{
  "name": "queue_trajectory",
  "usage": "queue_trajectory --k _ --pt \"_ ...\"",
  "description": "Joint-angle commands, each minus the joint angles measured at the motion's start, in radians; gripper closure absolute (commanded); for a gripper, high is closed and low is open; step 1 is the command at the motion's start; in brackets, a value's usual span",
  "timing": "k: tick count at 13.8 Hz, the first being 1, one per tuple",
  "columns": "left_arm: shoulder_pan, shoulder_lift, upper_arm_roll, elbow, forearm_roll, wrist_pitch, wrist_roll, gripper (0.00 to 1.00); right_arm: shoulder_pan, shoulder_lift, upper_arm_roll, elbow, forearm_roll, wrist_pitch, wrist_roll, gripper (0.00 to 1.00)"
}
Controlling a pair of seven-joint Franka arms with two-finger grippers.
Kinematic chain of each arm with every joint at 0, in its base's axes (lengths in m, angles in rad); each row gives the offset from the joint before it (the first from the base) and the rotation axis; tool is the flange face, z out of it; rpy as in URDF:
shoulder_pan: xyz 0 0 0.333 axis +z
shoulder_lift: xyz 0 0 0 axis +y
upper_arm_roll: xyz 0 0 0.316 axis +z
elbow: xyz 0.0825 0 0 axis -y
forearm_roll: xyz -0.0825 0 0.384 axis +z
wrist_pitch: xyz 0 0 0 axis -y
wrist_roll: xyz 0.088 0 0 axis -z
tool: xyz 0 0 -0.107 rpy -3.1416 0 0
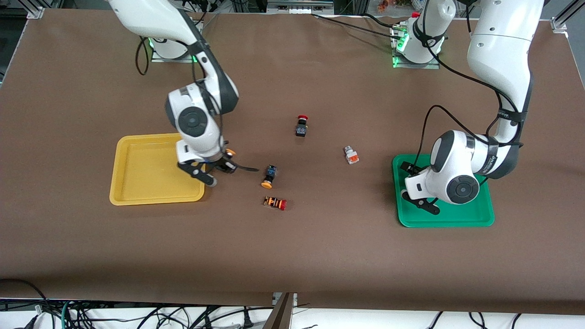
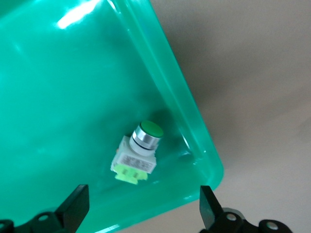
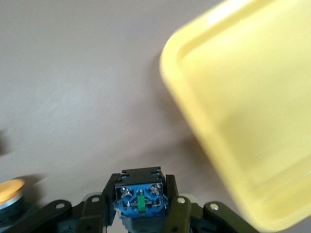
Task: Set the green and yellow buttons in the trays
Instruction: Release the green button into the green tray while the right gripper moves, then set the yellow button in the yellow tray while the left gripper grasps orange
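Note:
My right gripper (image 1: 217,168) (image 3: 140,206) is shut on a yellow button (image 3: 140,194) with a black-blue body. Its orange-yellow cap (image 1: 231,151) shows beside the wrist. It hangs over the table at the yellow tray's (image 1: 146,183) (image 3: 252,121) edge. A second yellow button (image 1: 269,176) (image 3: 9,191) lies on the table nearby. My left gripper (image 1: 422,203) (image 2: 143,213) is open over the green tray (image 1: 457,219) (image 2: 58,97). A green button (image 2: 138,150) with a whitish body lies in that tray's corner, free of the fingers. A whitish switch with an orange block (image 1: 351,155) lies between the trays.
A black switch with a red mushroom cap (image 1: 301,125) lies mid-table, farther from the front camera. A red-capped switch with an orange-striped body (image 1: 275,203) lies nearer to it, close to the second yellow button. Brown cloth covers the table.

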Motion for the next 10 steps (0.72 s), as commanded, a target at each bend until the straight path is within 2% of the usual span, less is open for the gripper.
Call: queue_trajectory --k 1,3,6,8,10 --pt "-0.007 -0.051 -0.04 -0.01 -0.051 -0.045 -0.215 0.0 0.002 -0.056 -0.063 -0.031 0.01 -0.037 -0.168 1.0" --pt "-0.006 -0.052 -0.072 -0.01 -0.096 -0.042 -0.332 0.0 0.002 -0.072 -0.109 -0.054 0.01 -0.032 -0.275 1.0" --pt "-0.024 -0.044 -0.084 -0.027 -0.157 0.005 -0.431 0.0 -0.001 -0.104 -0.178 -0.117 0.01 0.004 -0.441 1.0" --pt "-0.049 -0.042 -0.092 -0.044 -0.164 0.036 -0.513 0.0 -0.007 -0.127 -0.212 -0.204 0.012 0.114 -0.53 1.0" --pt "-0.101 -0.038 -0.095 -0.07 -0.164 0.088 -0.628 0.0 -0.029 -0.142 -0.22 -0.296 0.012 0.223 -0.586 1.0"
